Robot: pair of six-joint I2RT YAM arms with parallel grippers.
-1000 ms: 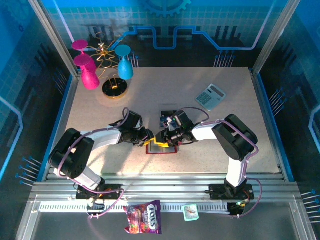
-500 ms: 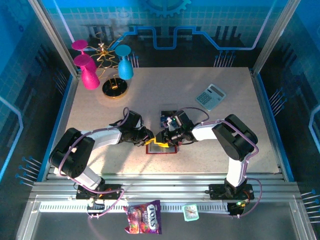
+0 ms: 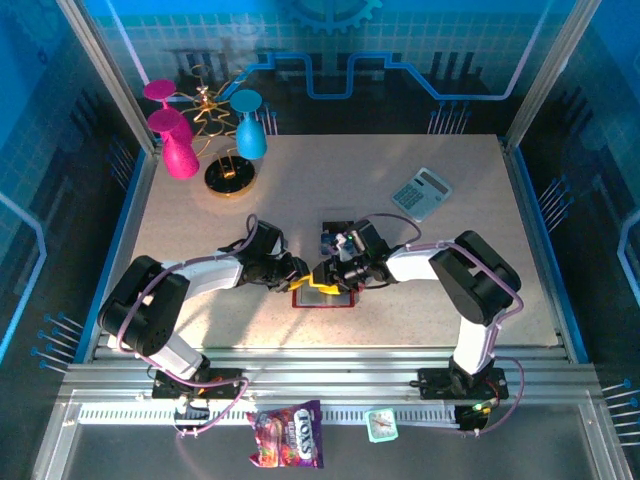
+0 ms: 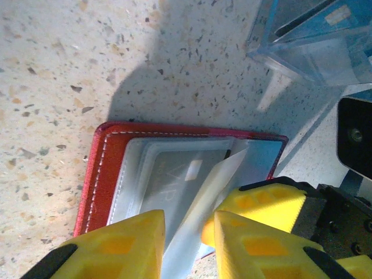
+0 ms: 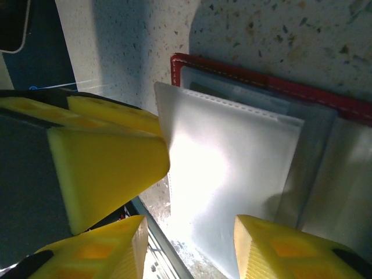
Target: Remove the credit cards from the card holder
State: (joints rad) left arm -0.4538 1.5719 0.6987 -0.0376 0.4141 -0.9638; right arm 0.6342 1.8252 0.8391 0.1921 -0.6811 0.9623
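Observation:
The red card holder (image 3: 303, 300) lies open on the table's near middle, and both grippers meet over it. In the left wrist view its red cover (image 4: 102, 168) frames clear grey pockets, one with a grey card (image 4: 174, 183) showing a chip. A clear pocket leaf (image 4: 226, 174) stands up and passes between the fingers of my left gripper (image 4: 189, 244), which stand slightly apart. My right gripper (image 5: 189, 250) is part open around the same pale leaf (image 5: 232, 168), above the red rim (image 5: 302, 93). From above, the left gripper (image 3: 298, 274) and right gripper (image 3: 322, 276) almost touch.
A clear plastic box (image 3: 335, 222) stands just behind the holder, close to the fingers (image 4: 314, 40). A grey calculator (image 3: 421, 192) lies at the back right. Pink goblets (image 3: 178, 150), a blue goblet (image 3: 248, 125) and a gold stand sit back left.
Both grippers stay over the holder. The right arm's elbow has shifted slightly right. Nothing has been taken out or let go.

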